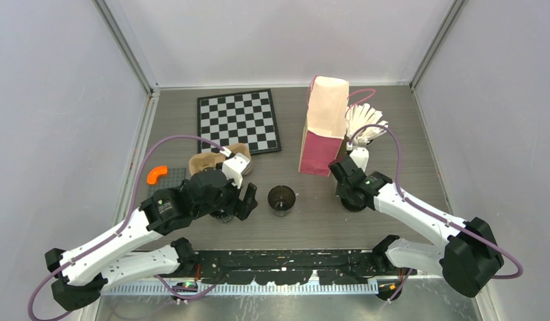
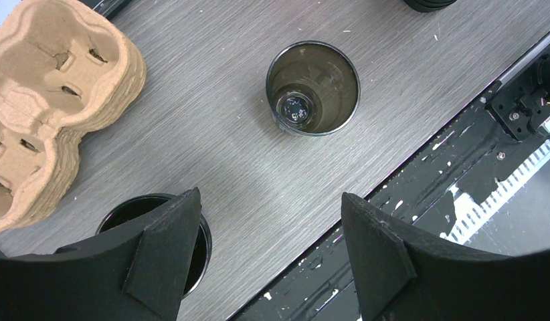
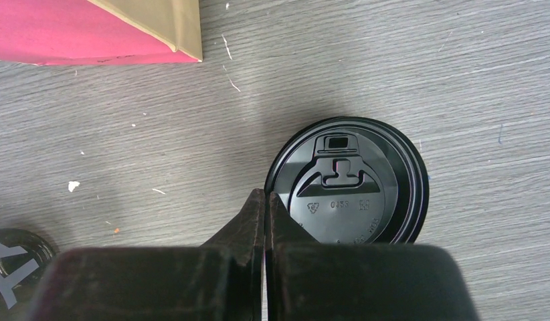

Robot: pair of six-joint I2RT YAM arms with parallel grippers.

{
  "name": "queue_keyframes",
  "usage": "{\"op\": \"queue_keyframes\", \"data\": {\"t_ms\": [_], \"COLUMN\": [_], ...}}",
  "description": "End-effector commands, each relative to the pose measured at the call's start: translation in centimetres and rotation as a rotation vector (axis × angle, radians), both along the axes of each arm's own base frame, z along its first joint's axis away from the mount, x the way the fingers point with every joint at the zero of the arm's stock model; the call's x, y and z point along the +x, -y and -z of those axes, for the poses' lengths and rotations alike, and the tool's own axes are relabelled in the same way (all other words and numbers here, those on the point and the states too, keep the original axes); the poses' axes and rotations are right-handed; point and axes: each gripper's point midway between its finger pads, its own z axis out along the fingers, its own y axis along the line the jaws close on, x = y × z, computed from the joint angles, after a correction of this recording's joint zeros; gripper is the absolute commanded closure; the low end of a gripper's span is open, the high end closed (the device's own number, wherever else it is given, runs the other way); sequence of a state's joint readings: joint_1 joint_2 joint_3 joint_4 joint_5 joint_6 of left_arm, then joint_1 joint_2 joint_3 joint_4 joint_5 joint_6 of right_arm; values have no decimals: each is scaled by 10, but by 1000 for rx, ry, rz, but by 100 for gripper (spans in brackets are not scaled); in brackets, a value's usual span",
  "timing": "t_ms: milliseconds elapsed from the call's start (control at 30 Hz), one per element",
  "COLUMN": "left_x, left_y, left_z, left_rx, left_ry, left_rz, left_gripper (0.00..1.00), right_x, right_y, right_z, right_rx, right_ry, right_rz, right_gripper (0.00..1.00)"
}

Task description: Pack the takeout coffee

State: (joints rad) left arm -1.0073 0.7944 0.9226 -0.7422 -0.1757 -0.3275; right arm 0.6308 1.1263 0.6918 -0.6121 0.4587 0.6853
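Both cups stand uncovered on the table while one lid lies apart.

The left gripper [image 2: 269,200] hangs with its fingers spread wide and nothing between them. One cup [image 2: 313,87] stands upright and lidless on the table [image 2: 212,140] ahead of it. The second cup [image 2: 124,214] is partly hidden behind one finger, near the pulp cup tray [image 2: 51,100]. The right gripper [image 3: 265,195] is clenched, fingers pressed together with their tips at the left rim of a lid [image 3: 352,184]. That lid lies flat on the table near the paper bag [image 3: 92,30]. Whether the tips pinch the rim cannot be told.
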Motion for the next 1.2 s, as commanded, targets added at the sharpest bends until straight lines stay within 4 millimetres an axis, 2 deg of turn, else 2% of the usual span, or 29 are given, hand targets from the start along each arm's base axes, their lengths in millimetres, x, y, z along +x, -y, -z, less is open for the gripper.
{"op": "queue_keyframes", "data": {"t_ms": [0,200,367,467,500,600,767,833,933,1067,1167], "left_x": [5,5,5,5,5,4,4,4,4,4,4], "left_y": [0,0,0,0,0,0,0,0,0,0,0], "left_z": [-8,-8,-9,-9,-9,-8,-8,-8,-8,-9,-8], "left_rx": [-7,-9,-11,-12,-11,-10,-11,-11,-12,-12,-11], "left_ry": [34,37,36,36,35,35,35,34,35,35,34], "left_rz": [-6,-5,-5,-4,-4,-3,-3,-1,-2,-1,-2], "left_gripper": [22,22,22,22,22,22,22,22,22,22,22], "right_x": [8,8,7,8,8,7,8,9,12,13,10], "right_y": [-3,2,0,1,1,0,0,8,19,43,65], "right_z": [-4,-5,-5,-8,-8,-9,-10,-12,-15,-21,-28], "right_rx": [31,26,30,33,32,42,45,17,-8,-63,-113], "right_ry": [33,44,39,47,47,46,48,58,73,84,107], "right_rz": [23,38,24,33,35,28,27,68,138,274,381], "right_gripper": [97,92,97,85,84,96,99,96,83,77,76]}}
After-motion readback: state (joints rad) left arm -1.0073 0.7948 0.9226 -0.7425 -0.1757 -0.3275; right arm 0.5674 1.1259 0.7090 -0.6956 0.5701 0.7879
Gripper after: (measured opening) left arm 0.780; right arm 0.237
